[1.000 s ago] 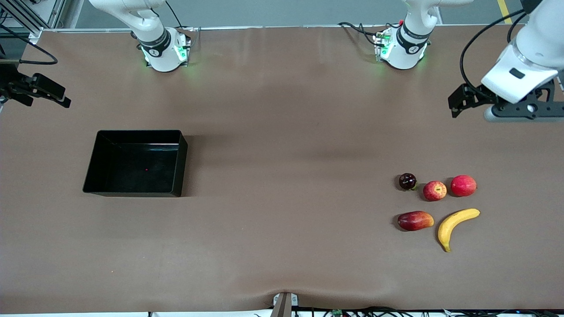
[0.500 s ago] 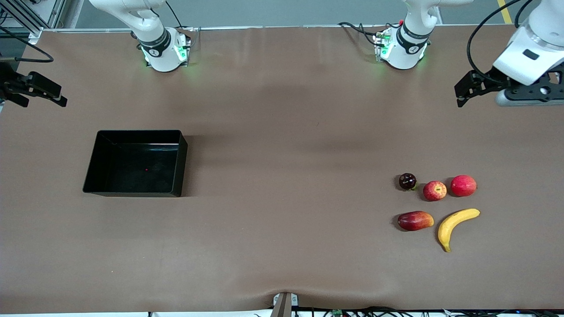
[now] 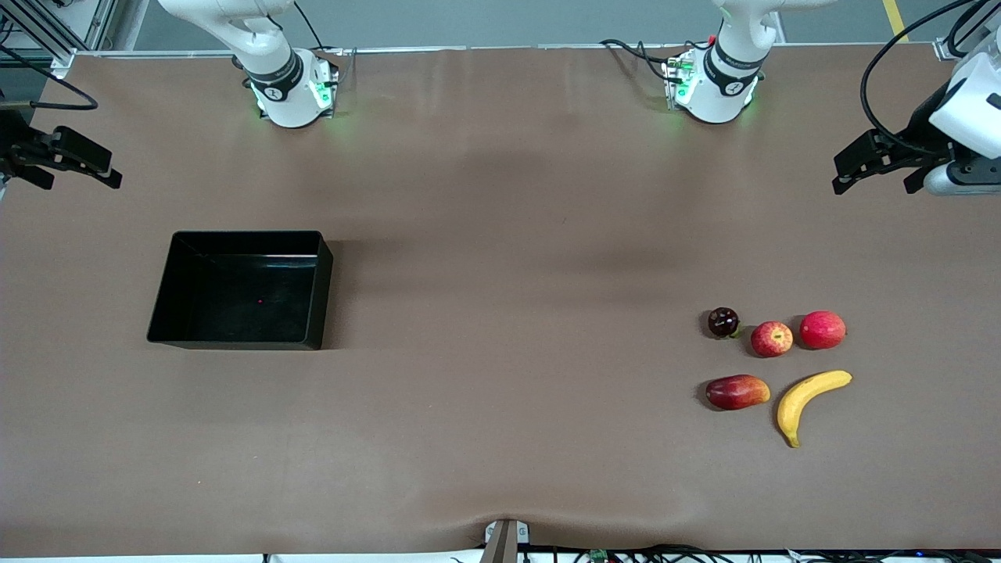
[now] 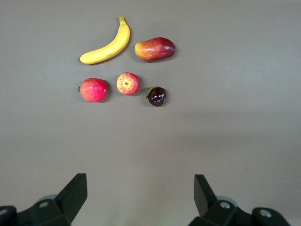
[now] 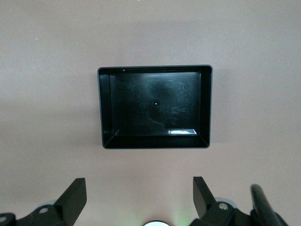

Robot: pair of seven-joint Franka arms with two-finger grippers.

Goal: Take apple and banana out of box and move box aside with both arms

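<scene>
The yellow banana (image 3: pixel 809 403) and the small streaked red apple (image 3: pixel 772 338) lie on the table toward the left arm's end. They also show in the left wrist view, banana (image 4: pixel 107 45) and apple (image 4: pixel 128 83). The black tray (image 3: pixel 322 289) stands empty toward the right arm's end and shows in the right wrist view (image 5: pixel 106 108). My left gripper (image 3: pixel 872 176) is open and empty, up over the bare table at its own end, apart from the fruits; it also shows in its own view (image 4: pixel 139 188). My right gripper (image 3: pixel 78 176) is open and empty, over the table's edge at its own end (image 5: pixel 139 188).
A plain red round fruit (image 3: pixel 823 329), a dark purple fruit (image 3: pixel 723 321) and a red-orange mango (image 3: pixel 737 392) lie close around the apple and banana. The arm bases (image 3: pixel 289 86) (image 3: pixel 712 82) stand along the table's edge farthest from the front camera.
My left gripper has moved outward toward the left arm's end of the table, away from the middle. My right gripper has barely shifted. The fruits and tray have not moved.
</scene>
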